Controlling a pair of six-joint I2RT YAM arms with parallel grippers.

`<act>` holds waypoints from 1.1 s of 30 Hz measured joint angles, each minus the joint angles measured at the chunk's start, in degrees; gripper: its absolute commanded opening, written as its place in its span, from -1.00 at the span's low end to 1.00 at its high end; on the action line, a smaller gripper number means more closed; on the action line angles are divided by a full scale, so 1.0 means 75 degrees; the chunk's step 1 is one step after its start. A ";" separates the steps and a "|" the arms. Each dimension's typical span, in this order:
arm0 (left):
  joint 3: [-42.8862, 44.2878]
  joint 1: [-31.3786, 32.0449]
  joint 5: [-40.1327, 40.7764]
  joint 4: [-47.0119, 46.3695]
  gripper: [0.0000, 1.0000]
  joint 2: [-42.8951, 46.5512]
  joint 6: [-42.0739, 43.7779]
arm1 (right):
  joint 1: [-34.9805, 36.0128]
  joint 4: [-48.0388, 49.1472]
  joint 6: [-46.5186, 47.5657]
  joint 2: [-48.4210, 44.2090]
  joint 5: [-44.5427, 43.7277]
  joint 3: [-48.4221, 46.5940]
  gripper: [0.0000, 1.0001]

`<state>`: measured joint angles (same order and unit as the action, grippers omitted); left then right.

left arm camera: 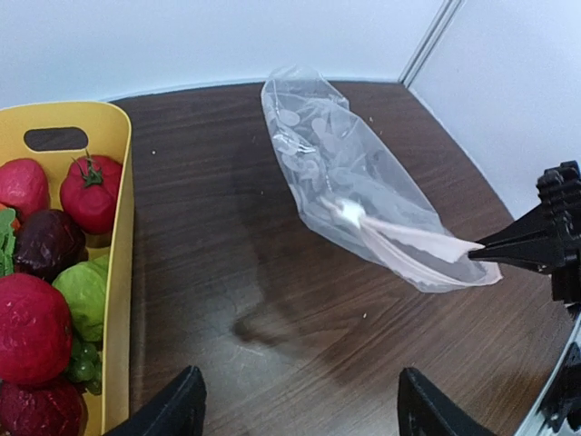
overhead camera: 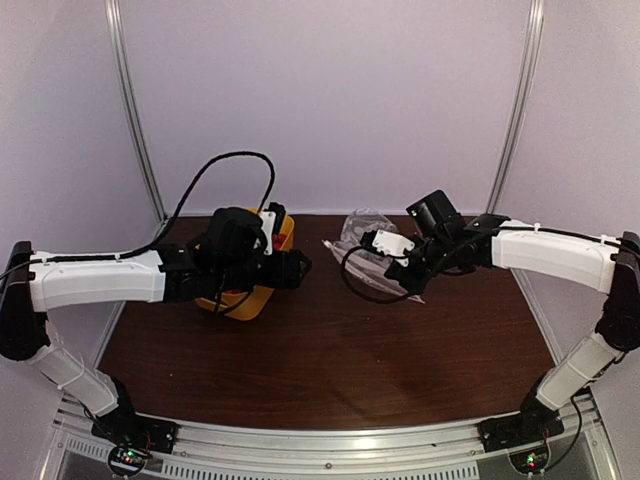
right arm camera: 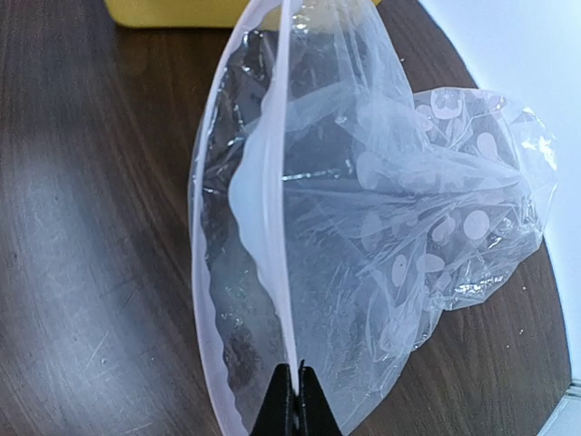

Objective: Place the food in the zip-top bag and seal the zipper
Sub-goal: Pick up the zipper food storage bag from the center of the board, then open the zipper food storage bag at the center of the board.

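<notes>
The right gripper [right arm camera: 292, 391] has its jaws clenched on the zipper [right arm camera: 263, 227], pinching one lip of the zip-top bag [left arm camera: 349, 182] at its mouth edge. From the right wrist view the mouth rim runs from the jaws at 6 o'clock up to 12 o'clock, and the two lips stand a little apart, so the bag gapes slightly. In the left wrist view the bag's long axis runs from its closed end at 11 o'clock to the pinched mouth at 4 o'clock. That end looks raised off the worktop [left arm camera: 209, 227], while the far end seems to rest on it. The left gripper [left arm camera: 300, 409] hovers with its jaws released and nothing between them. The food [left arm camera: 36, 327] sits in the yellow tub [left arm camera: 123, 227] at its 9 o'clock, just beside it, with none yet in the bag. From above, the tub is at about 10 o'clock on the worktop and the bag at about 1 o'clock, well apart. The left arm is much the nearer to the food, so picking looks to be its job. Each piece would then travel toward 3 o'clock, to the mouth end held by the right arm, not to the closed end.
</notes>
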<state>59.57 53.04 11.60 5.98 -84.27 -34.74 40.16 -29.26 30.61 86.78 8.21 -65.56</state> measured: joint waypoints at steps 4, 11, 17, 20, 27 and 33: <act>-0.0093 0.0000 0.0020 -0.0816 0.42 -0.0003 -0.0475 | -0.0166 0.0067 -0.0851 0.0294 0.0198 -0.0554 -1.00; -0.0376 0.0026 -0.0423 -0.2334 0.24 -0.0472 -0.0915 | -0.0157 0.0020 -0.1740 0.0947 0.0242 -0.0731 -1.00; -0.0472 0.0417 -0.0519 -0.3579 0.33 -0.1250 -0.1507 | -0.0157 0.0032 -0.2145 0.0565 0.0099 -0.0635 -1.00; -0.0463 0.0766 -0.0434 -0.4071 0.33 -0.1632 -0.1830 | -0.0157 0.0047 -0.2320 0.0044 -0.0012 -0.0545 -1.00; 0.0058 0.1067 -0.0323 -0.4677 0.32 -0.2451 -0.2372 | -0.0160 0.0245 -0.2643 -0.0580 -0.0105 -0.0458 -1.00; 0.0734 0.1096 -0.0391 -0.5018 0.31 -0.2862 -0.2535 | -0.0157 0.0335 -0.2926 -0.0580 -0.0117 -0.0318 -1.00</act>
<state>65.08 61.25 8.67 -31.66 -105.73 -53.76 38.98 -26.74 8.67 82.43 7.33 -67.94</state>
